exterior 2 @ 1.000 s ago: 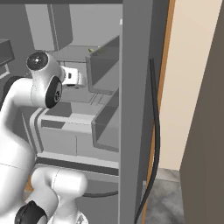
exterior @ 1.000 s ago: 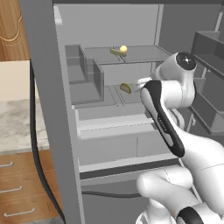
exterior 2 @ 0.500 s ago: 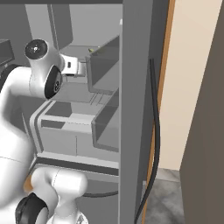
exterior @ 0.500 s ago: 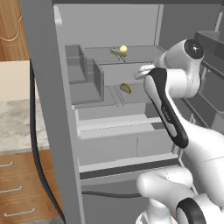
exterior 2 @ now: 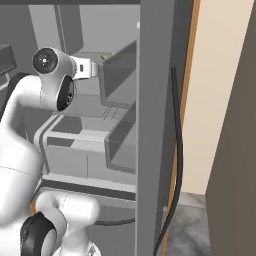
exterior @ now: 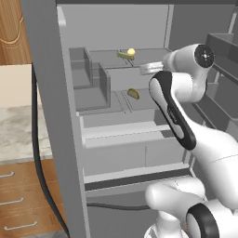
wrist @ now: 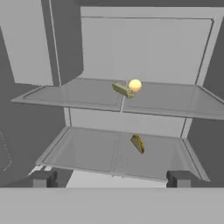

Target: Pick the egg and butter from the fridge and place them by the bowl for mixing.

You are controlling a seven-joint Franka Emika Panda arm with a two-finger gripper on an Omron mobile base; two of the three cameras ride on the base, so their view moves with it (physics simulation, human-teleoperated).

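The fridge (exterior: 51, 116) stands open and the arm reaches toward its shelves. The gripper (wrist: 111, 177) is wide open and holds nothing. Its two finger tips (wrist: 42, 178) stand far apart at the bottom of the hand view.

The egg (wrist: 134, 85) sits on the upper shelf (wrist: 175, 103), near the middle. The butter (wrist: 123, 91) lies right beside it on the same shelf, so close that they look like they touch. On the shelf below lies a small yellow-brown thing (wrist: 138, 143); I can't tell what it is. From the left base view, the egg (exterior: 131, 51) and the butter (exterior: 123, 55) sit well back in the fridge.

The job now seems to be going in for the first thing. To do it well, the hand should lift up to the top shelf, since it looks aimed a bit low. It should come in straight and slow. The egg is round and could roll, so the fingers should close gently around its middle without bumping the butter.

The butter is a short stick lying flat. In the hand view its long side runs slanted, from upper left down to lower right, with that lower end by the egg. The fingers should squeeze it across its thin side
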